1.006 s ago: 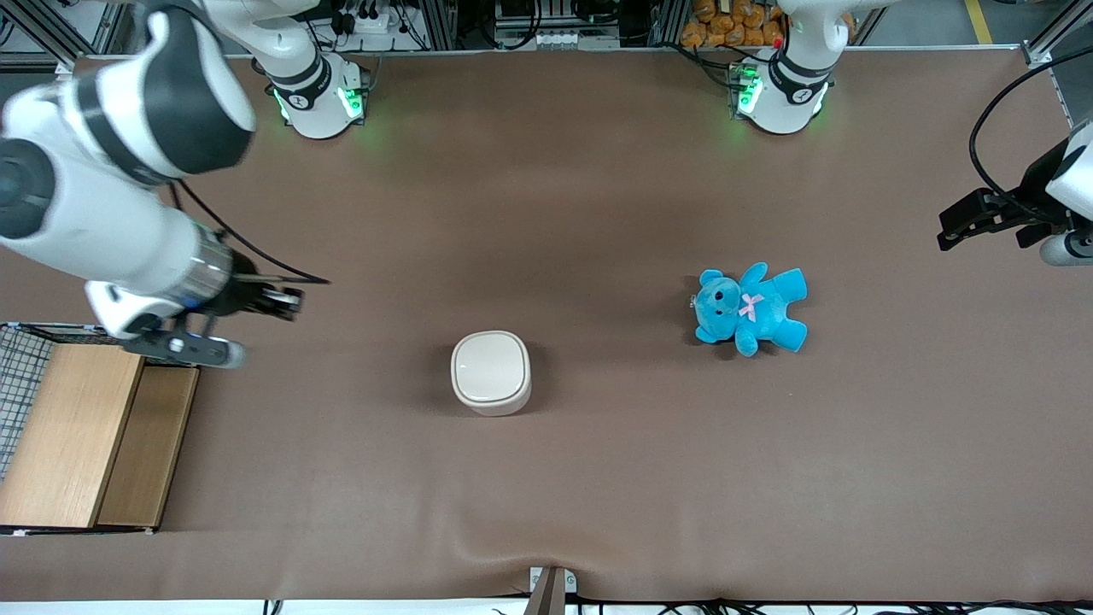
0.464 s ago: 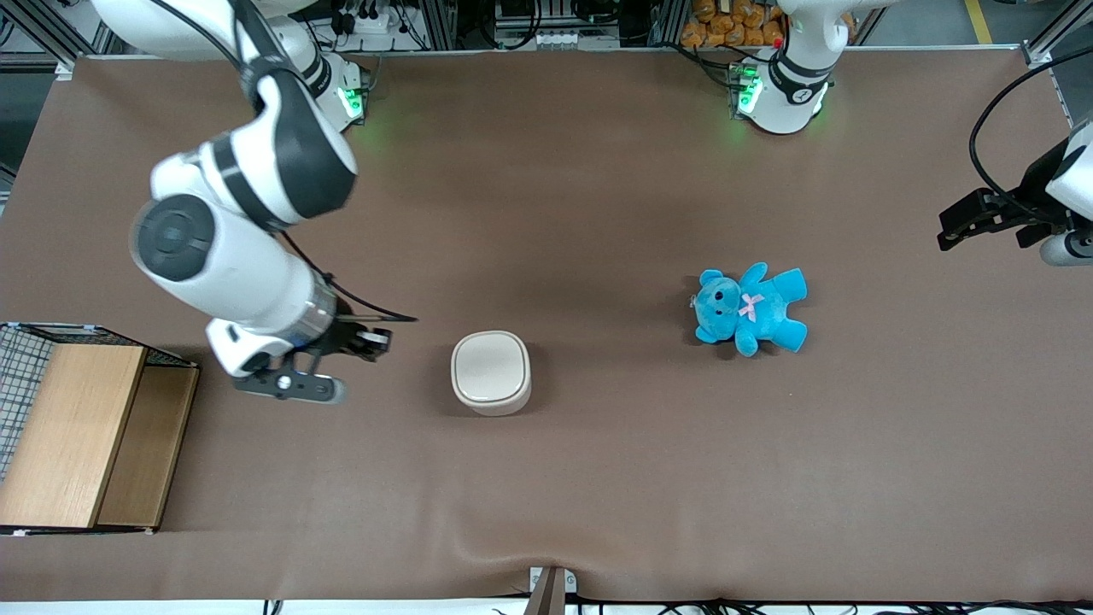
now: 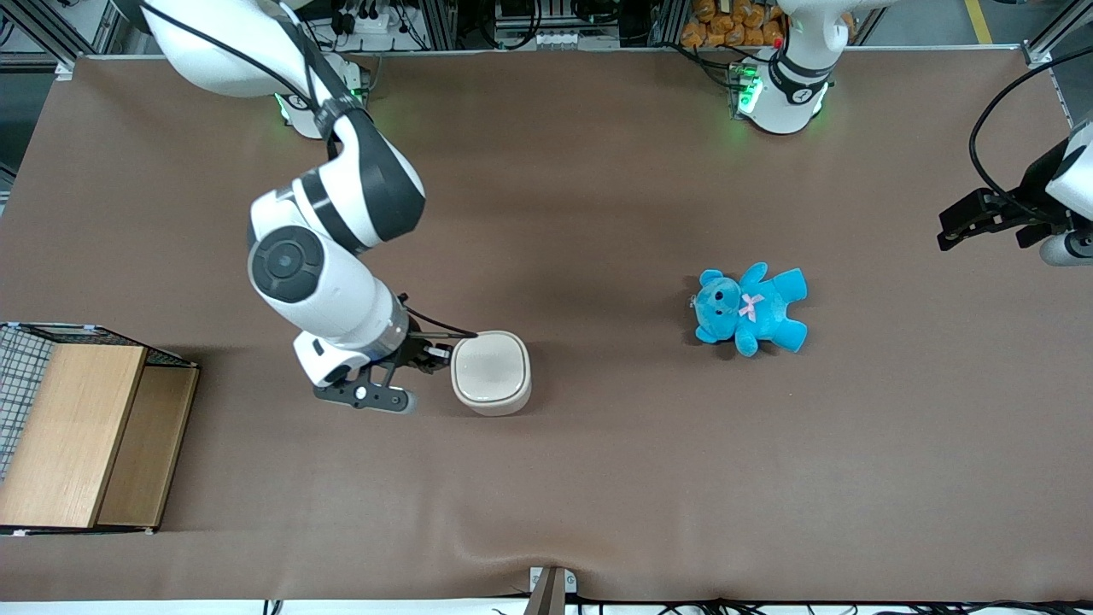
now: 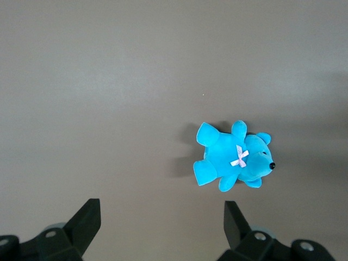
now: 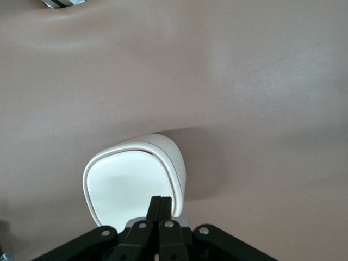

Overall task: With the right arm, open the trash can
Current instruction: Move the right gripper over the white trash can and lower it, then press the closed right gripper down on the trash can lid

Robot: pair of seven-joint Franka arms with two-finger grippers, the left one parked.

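The cream-white trash can [image 3: 491, 372] stands near the middle of the brown table, its lid down. It also shows in the right wrist view [image 5: 133, 182]. The right arm [image 3: 329, 256] reaches down beside it from the working arm's end. Its black gripper [image 3: 440, 352] sits at the edge of the can's lid. In the right wrist view the gripper [image 5: 161, 202] is shut and empty, its two fingers pressed together, with the tips over the rim of the lid.
A blue teddy [image 3: 750, 309] lies on the table toward the parked arm's end; it also shows in the left wrist view [image 4: 234, 157]. A wooden box [image 3: 85, 431] with a wire basket [image 3: 21, 363] stands at the working arm's end.
The right arm has swung from beside the wooden box across the table to the trash can. The gripper now sits at the can's lid edge. The can and the teddy have not moved.
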